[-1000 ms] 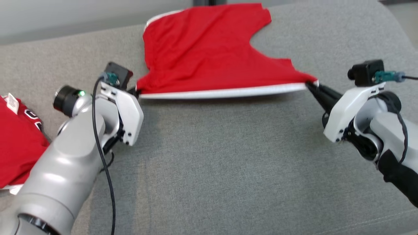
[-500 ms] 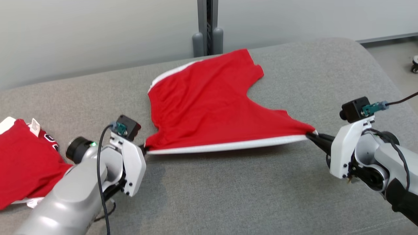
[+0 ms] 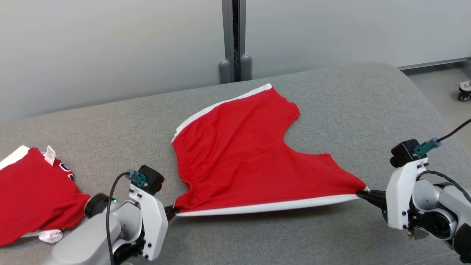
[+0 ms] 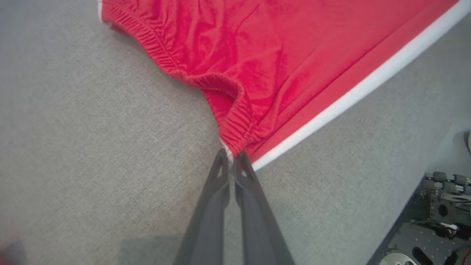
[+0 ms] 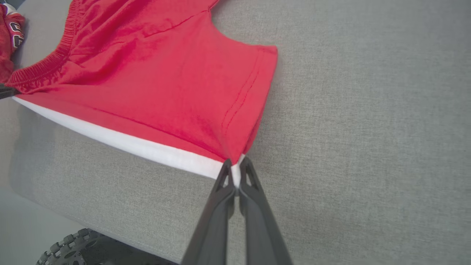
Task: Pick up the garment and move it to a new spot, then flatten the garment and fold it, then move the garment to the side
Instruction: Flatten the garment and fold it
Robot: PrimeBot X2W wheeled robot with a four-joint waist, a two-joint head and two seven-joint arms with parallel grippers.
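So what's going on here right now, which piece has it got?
Both arms hold the red shorts stretched between them over the grey cushion: the left pincer is shut on the waistband corner, the right pincer on the hem corner by the white stripe. A red jersey lies apart at the left.

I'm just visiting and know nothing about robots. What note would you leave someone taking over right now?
Left gripper: shut on the garment, at its elastic waistband corner.
Right gripper: shut on its hem corner by the white stripe.
The garment: red, pulled taut between them, far part lying on the grey cushion.
Done: gripped at two corners.
Left: flatten, fold, move aside.
A second red garment with a tag lies at the left.
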